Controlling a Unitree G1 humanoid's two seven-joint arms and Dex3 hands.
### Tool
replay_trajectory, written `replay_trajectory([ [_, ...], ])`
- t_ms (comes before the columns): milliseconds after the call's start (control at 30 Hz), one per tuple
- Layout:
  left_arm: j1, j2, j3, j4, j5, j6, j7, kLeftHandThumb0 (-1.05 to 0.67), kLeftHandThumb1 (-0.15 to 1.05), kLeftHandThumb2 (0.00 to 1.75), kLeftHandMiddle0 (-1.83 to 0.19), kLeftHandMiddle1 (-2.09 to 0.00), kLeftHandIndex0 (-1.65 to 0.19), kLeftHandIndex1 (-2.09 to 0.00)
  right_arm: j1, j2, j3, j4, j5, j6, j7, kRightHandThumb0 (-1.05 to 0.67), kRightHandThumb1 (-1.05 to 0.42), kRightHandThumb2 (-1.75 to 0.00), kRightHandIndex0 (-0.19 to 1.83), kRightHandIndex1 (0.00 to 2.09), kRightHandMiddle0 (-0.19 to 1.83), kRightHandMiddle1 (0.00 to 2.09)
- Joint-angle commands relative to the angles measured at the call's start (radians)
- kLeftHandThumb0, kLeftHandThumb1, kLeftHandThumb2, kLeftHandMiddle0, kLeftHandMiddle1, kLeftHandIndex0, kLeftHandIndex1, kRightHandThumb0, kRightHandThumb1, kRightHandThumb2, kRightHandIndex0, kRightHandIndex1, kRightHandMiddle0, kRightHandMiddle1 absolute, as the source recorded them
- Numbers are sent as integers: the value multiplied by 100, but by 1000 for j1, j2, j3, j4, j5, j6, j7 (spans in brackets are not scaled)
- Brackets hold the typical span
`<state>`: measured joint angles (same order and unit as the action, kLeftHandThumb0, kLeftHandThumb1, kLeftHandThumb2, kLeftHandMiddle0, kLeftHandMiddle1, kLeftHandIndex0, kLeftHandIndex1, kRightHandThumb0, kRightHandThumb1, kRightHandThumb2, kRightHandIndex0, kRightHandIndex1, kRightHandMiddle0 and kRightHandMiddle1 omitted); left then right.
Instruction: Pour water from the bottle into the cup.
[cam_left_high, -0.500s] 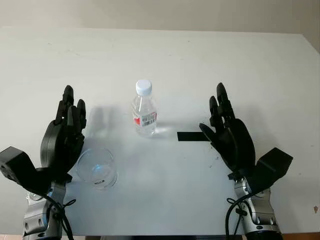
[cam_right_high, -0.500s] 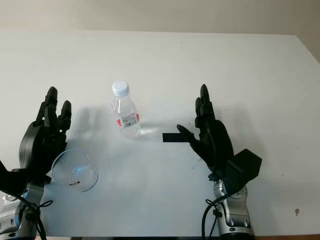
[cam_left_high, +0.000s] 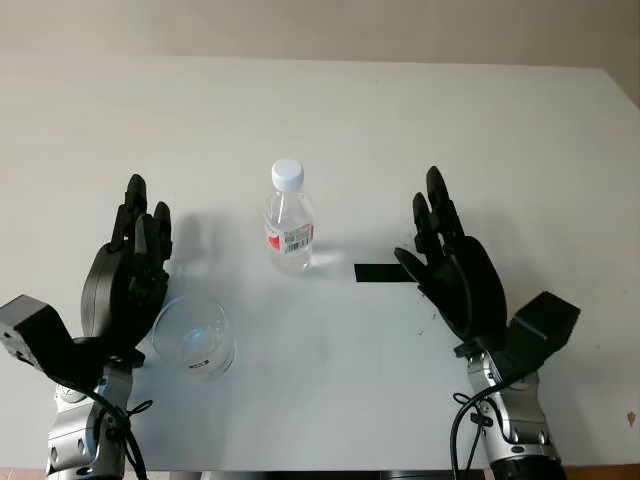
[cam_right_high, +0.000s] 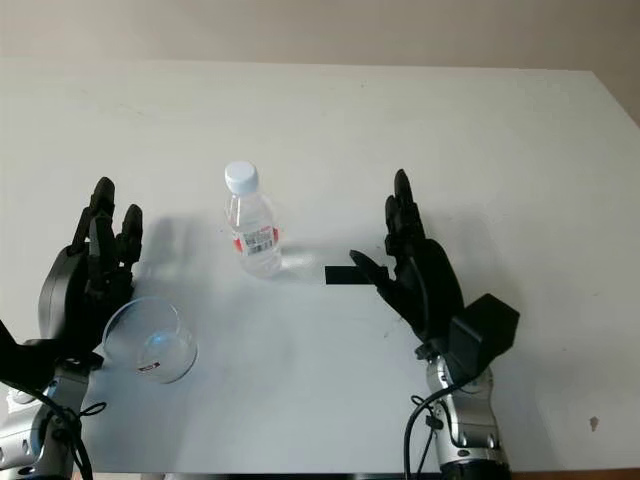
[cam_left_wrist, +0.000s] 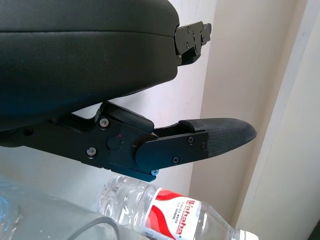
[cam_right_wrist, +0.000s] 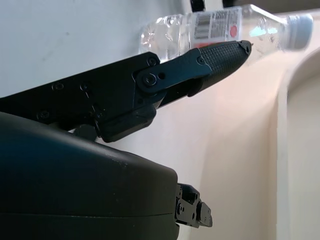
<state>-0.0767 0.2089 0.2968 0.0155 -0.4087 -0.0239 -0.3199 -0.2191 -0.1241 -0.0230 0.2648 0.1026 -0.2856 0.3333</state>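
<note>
Water bottle and cup are both on my white counter (cam_left_high: 480, 120). Going from the left, my black left hand (cam_left_high: 125, 275) is open and holds nothing, and it sits just beside the clear round plastic cup (cam_left_high: 194, 337). The cup stands upright near the front edge. Next comes the small clear plastic water bottle with a white cap and red label (cam_left_high: 288, 222), standing upright in the middle. A black strip of tape (cam_left_high: 378, 273) lies past it. My black right hand (cam_left_high: 455, 270) is open too, holding nothing.
</note>
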Motion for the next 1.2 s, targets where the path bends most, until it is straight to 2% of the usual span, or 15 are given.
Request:
replay_trajectory([
  [0,-7,3,6,10,0,-8,-3,-75,105,58,19,-5,19,-1,-72,2,27,30,-16,-11,13,-94,-104,-6,-19,0,-19,0],
  [200,-13,3,16,16,-19,-12,-12,-74,105,57,19,-4,19,-1,-233,46,88,140,7,22,115,-98,-101,-4,-19,0,-19,0],
  [433,-10,5,24,10,-19,-20,-12,-74,105,57,19,-4,19,-3,-370,132,149,294,-57,14,89,-104,-98,-5,-19,0,-19,0],
  [667,-5,5,31,8,-20,-22,-16,-74,105,57,19,-3,19,-1,-437,168,178,446,-110,-49,80,-105,-100,-6,-19,0,-19,0],
  [1000,-14,1,35,29,-19,-27,-15,-74,105,56,19,-4,19,-2,-458,215,177,566,-109,-78,95,-104,-98,-5,-19,0,-19,0],
  [1067,-14,3,35,29,-15,-31,-15,-74,105,57,19,-4,19,-2,-460,238,162,586,-91,-63,82,-100,-97,-4,-19,0,-19,0],
  [1100,-13,4,35,29,-14,-32,-15,-74,105,57,19,-4,19,-2,-462,246,157,593,-84,-51,74,-87,-95,-4,-19,0,-18,0],
  [1133,-15,4,35,31,-14,-34,-14,-74,105,57,19,-4,19,-2,-466,257,152,605,-79,-47,54,-82,-94,-4,-19,0,-18,0],
  [1167,-15,4,35,32,-11,-36,-13,-74,105,57,19,-5,19,-2,-470,266,149,619,-75,-51,39,-69,-93,-5,-16,71,-16,67],
])
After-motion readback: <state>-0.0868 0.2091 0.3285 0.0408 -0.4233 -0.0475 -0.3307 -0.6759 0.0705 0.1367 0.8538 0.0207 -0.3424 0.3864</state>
